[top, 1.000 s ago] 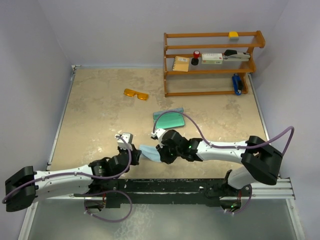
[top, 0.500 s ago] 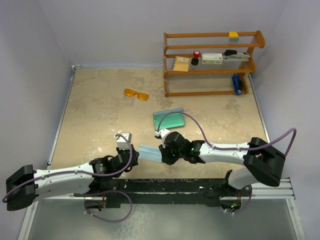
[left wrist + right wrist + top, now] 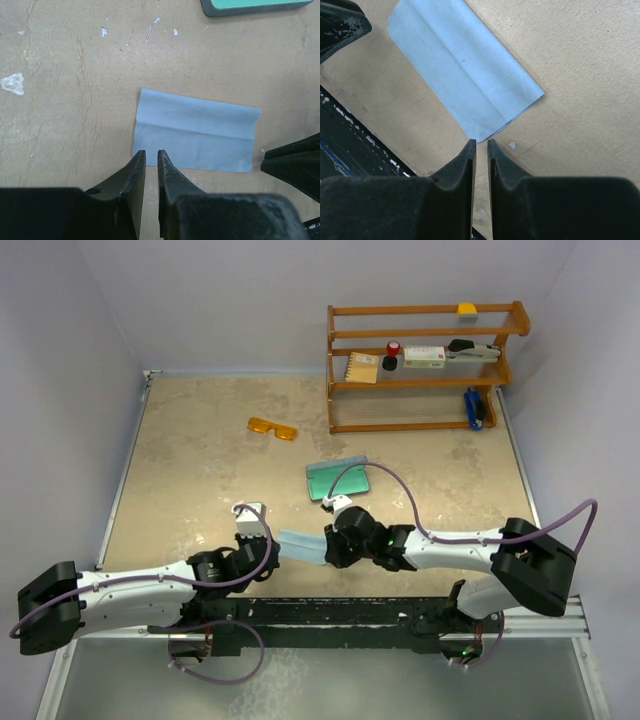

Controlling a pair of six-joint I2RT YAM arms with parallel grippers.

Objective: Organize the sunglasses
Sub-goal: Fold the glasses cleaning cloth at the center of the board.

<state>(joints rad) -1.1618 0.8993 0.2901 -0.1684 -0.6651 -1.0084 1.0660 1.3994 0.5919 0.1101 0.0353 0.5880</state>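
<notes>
left tool (image 3: 151, 153), right tool (image 3: 481, 142): jaws nearly closed, empty, at folded light-blue cloth (image 3: 300, 545) | small amber translucent sunglasses (image 3: 273, 428) far back on table (image 3: 200, 470), well apart | likely light, stiff, slick, fragile: take your grip at bridge

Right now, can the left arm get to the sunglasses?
Probably yes. The left gripper sits at the cloth, and only bare table lies between it and the sunglasses. They lie well toward the back, so it looks like a long stretch.
</notes>
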